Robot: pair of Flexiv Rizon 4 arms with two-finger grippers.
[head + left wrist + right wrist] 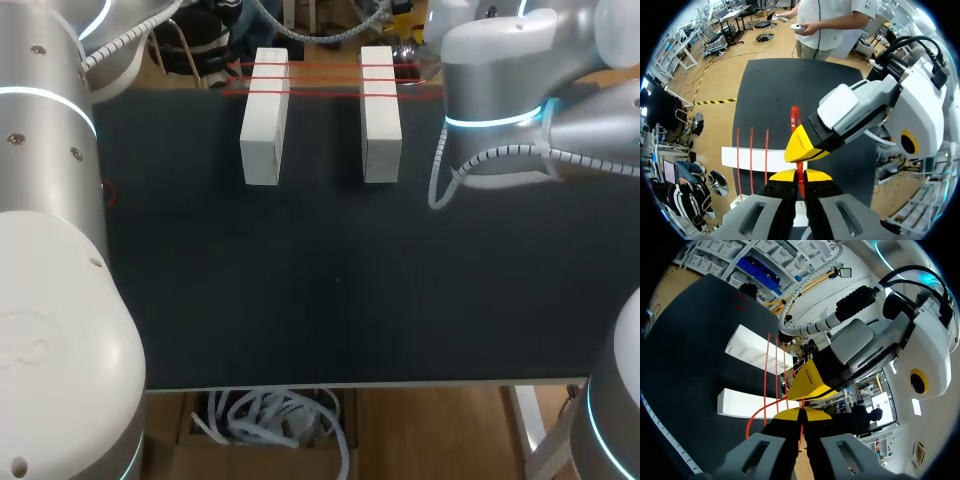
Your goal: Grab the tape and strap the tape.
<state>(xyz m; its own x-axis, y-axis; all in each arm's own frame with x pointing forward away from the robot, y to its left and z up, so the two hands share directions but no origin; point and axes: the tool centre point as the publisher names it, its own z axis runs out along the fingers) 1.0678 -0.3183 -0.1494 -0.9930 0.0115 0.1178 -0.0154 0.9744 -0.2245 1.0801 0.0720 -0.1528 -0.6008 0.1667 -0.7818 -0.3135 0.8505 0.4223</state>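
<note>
Head view: the tape (325,80) runs as 3 red strands across the far ends of the 2 white blocks (265,125), near the far edge of the black table (330,300). Neither pincer shows here.

Left wrist view: the left gripper (800,176) has its yellow tips pressed together on 1 red strand. The right gripper (801,147) sits tip to tip just ahead of it, and the tape rises in a small loop beyond. With so little room between the 2, I judge they should draw straight apart first, with firm grips, and only then turn.

Right wrist view: the right gripper (800,415) is likewise closed on the strand. From it a slack red curve sags across the nearer block towards the table. The slack should probably be taken up evenly, so the new strand lies taut beside the 3 and does not cross them. The dark tabletop around the blocks leaves room for a wide sweep.
</note>
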